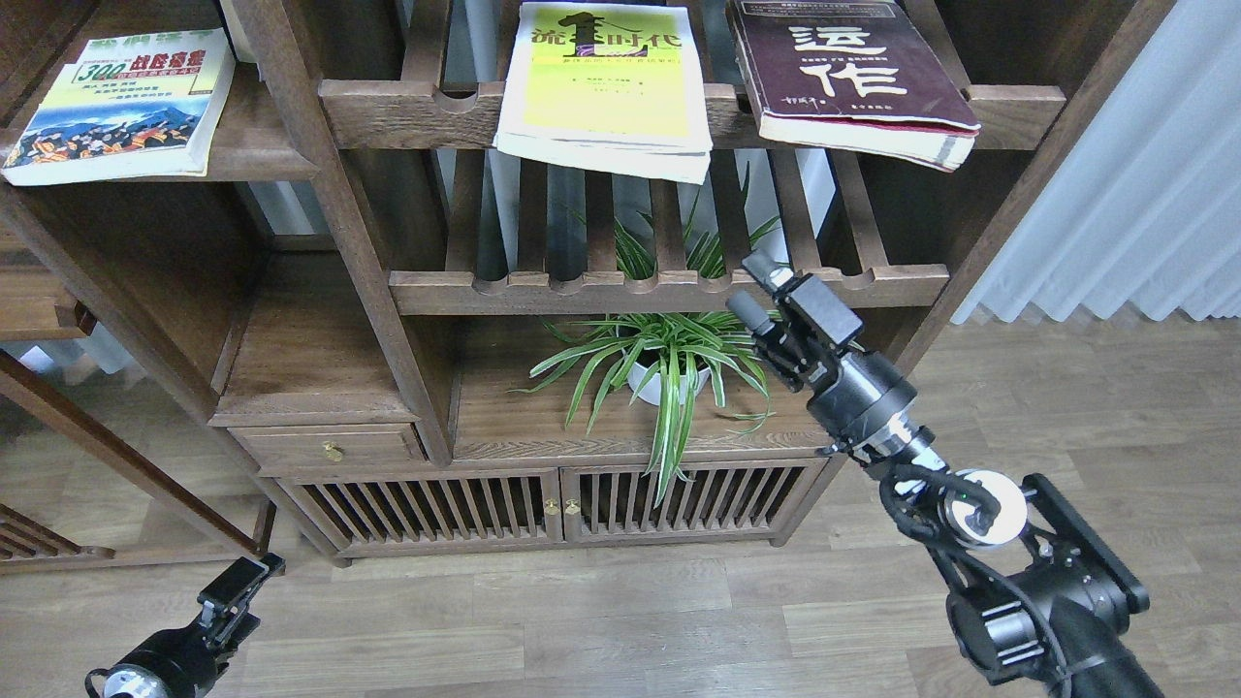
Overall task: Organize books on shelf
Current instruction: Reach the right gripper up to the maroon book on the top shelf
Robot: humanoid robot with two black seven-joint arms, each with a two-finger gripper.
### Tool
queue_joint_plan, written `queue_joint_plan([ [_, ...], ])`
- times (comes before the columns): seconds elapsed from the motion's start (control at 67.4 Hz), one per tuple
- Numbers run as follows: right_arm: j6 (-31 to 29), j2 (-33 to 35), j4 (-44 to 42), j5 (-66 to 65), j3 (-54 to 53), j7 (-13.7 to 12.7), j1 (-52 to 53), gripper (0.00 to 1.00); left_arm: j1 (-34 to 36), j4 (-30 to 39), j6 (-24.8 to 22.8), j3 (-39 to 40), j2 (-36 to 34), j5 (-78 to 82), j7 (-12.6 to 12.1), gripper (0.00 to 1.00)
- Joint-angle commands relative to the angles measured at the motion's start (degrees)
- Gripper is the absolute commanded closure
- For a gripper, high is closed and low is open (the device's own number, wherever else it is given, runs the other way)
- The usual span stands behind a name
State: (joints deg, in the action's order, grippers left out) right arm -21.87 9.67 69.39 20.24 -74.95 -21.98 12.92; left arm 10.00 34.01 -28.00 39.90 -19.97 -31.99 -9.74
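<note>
The "300" book (116,107) lies flat on the solid dark-brown shelf (257,155) at the upper left. The yellow-green book (606,82) lies on the upper slatted rack, its front edge hanging over the rail. The maroon book (853,78) lies to its right on the same rack, also overhanging. My right gripper (756,289) is open and empty, raised in front of the lower slatted rack, well below the maroon book. My left gripper (242,582) hangs low over the floor at the bottom left, seen small and dark.
A potted spider plant (664,373) stands in the compartment just left of my right gripper. The lower slatted rack (669,289) runs behind the gripper. A cabinet with slatted doors (553,504) sits below. A white curtain (1115,194) hangs at the right.
</note>
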Motion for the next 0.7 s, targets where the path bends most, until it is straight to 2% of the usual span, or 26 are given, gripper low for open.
queue_joint_plan([
  [0.0,2.8,0.4,0.3,0.1,-3.0,0.0,1.7,0.1,0.1,0.0,0.0,0.0,0.0,0.0,0.1,0.02],
  [0.579,3.9,2.6,2.9,1.3,-7.4,0.1,5.1,0.1,0.3,-0.4,0.0,0.0,0.6,0.0,0.2,0.02],
  [0.683,6.0,2.6,2.9,1.3,-8.9,0.1,6.3,0.1,0.3,-0.4,0.0,0.0,0.7,0.0,0.2,0.02],
])
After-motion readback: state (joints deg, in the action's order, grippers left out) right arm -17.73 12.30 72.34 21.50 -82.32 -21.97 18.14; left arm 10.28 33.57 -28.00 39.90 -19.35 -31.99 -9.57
